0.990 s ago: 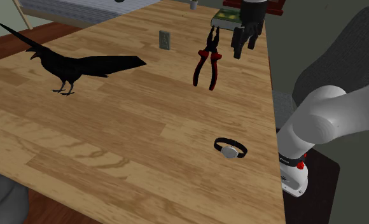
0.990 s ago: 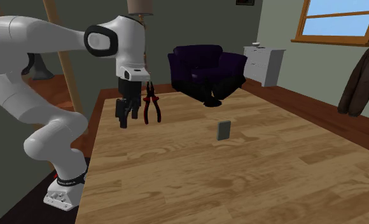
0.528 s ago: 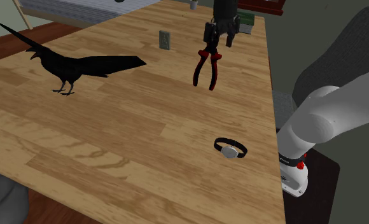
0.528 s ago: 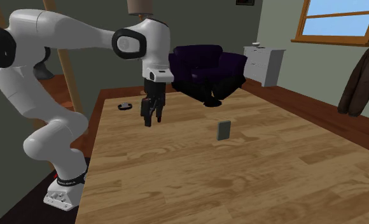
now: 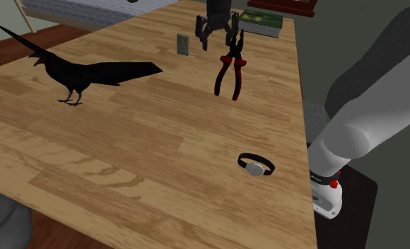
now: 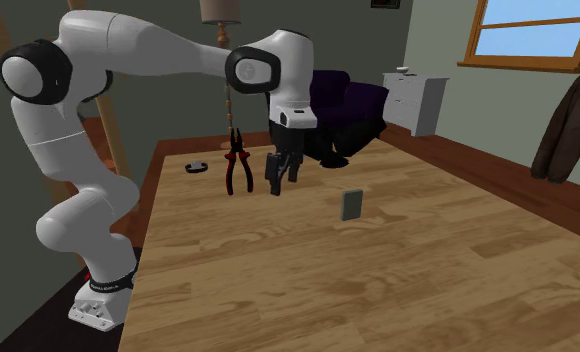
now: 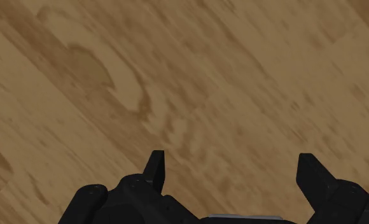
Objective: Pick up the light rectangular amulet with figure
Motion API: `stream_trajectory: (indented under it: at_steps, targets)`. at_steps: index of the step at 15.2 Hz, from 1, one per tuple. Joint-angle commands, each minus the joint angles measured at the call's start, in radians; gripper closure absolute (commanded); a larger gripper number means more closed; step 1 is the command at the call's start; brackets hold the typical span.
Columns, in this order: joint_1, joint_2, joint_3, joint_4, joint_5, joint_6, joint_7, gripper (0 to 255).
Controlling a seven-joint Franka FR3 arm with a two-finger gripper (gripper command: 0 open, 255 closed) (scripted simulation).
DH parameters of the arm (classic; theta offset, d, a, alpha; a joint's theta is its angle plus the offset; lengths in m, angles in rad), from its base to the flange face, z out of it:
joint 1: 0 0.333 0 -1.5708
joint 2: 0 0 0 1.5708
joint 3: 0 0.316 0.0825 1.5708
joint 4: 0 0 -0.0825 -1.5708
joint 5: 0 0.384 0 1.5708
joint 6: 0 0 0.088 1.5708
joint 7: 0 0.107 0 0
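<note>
Evidently, little of the task is done. The small grey rectangular amulet (image 5: 183, 44) is seen standing upright on the light wooden table (image 5: 161, 148), untouched. The all-black two-finger gripper (image 5: 216, 42) is held above the table between the amulet and the red-handled black pliers (image 5: 230, 71), near the amulet but apart from it. Its fingers (image 7: 154, 170) are spread wide, and only bare wood is framed between them. The whole grasp is judged to be left: the gripper must be brought over the amulet, lowered around it, closed and raised.
</note>
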Motion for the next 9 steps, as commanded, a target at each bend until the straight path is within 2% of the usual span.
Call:
stream_trajectory:
  at_steps: [1,9]
  targets:
    - [-0.004,0.082,0.009,0.089,-0.006,0.000,0.053,0]
    - [0.010,0.407,0.014,0.490,-0.048,-0.050,0.238,0]
